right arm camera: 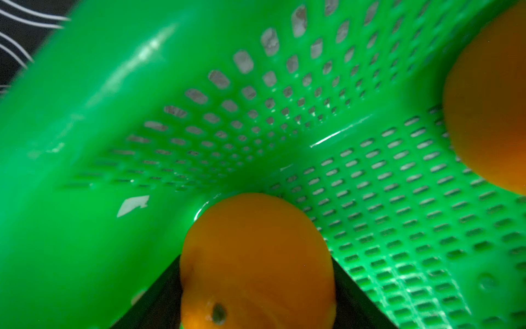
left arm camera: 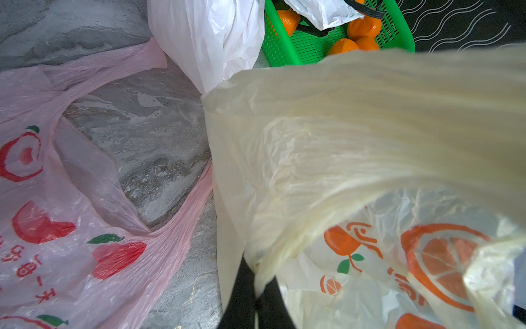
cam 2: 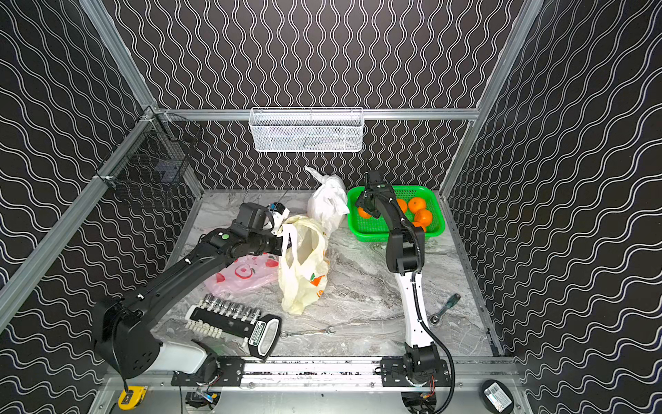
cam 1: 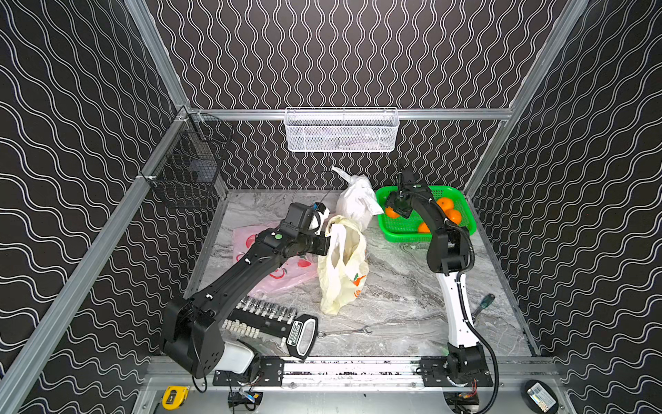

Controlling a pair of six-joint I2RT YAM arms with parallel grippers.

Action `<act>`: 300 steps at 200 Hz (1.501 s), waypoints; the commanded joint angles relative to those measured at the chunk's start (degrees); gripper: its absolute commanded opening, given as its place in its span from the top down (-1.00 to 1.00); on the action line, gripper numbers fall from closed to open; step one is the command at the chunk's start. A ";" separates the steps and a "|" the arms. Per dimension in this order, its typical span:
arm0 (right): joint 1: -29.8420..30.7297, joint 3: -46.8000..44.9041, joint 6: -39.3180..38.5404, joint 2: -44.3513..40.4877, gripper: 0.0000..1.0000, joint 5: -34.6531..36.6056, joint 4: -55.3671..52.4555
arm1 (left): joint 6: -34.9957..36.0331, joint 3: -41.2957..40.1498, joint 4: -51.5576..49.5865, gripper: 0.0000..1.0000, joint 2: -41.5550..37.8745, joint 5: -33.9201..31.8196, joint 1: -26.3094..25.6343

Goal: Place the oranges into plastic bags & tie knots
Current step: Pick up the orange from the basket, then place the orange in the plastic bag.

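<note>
1. Orange-skinned fruit, the orange (right arm camera: 256,256) now being picked: small, round and light. I judge it firm under a slightly yielding peel and smooth enough to roll. It lies in a corner of the green basket (cam 1: 404,234), at the end nearest the white bag.
2. Black-fingered right gripper (cam 1: 394,209): it reaches down into that corner. Its fingers (right arm camera: 159,287) sit against both flanks of the orange, across the widest part. I rate that the best hold. A hard squeeze would bruise the fruit, and an off-centre pinch would squirt it out.
3. Loose remaining oranges (cam 1: 445,203): at least three lie toward the basket's other end, apart from the gripped one. I expect them to roll if nudged.
4. Thin crinkly film, the yellowish bag (cam 1: 344,265): it has orange print and stands on the table between the basket and the pink bag. I judge it limp, with a mouth that gapes only when hung by a handle.
5. Holding it up, the left gripper (left arm camera: 256,290): its fingers are pressed together, pinching the bag's handle strip.
6. Bulging white bag (cam 1: 356,200): it sits just beside the basket. Its neck is bunched with a tail sticking up, so it looks tied.
7. Flat pink bag (cam 2: 247,276): it has red print and lies partly under the left arm. It appears empty.
8. Grey marble-patterned table (cam 1: 394,286): a socket set (cam 1: 265,315) and a spanner (cam 1: 344,331) lie at the front, well apart from the work.
</note>
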 commanded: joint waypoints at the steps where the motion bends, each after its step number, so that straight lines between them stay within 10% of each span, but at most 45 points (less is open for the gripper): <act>1: -0.09 -1.04 -0.14 -2.15 -0.30 1.99 -2.83 | -0.42 0.38 0.87 1.00 0.33 1.01 0.07; 72: -1.16 -27.69 -1.32 -30.40 -0.20 0.29 6.51 | -5.69 -1.12 6.25 1.00 -1.71 7.18 2.09; 120: -0.37 -53.18 -0.38 -62.94 -0.06 -16.58 12.75 | -13.08 -4.83 14.83 1.00 -2.39 13.57 4.19; 158: 13.45 -58.90 -2.63 -77.15 -0.05 -20.79 14.74 | -15.69 -5.31 17.10 1.00 -1.35 13.80 4.39; 259: 28.96 -57.41 -2.28 -65.67 -0.03 -26.12 23.34 | -14.04 -5.95 17.86 1.00 -1.60 15.29 4.35; 300: 28.94 -53.06 -2.23 -55.80 -0.10 -9.22 9.68 | -13.47 -6.81 17.79 1.00 -2.87 15.02 5.19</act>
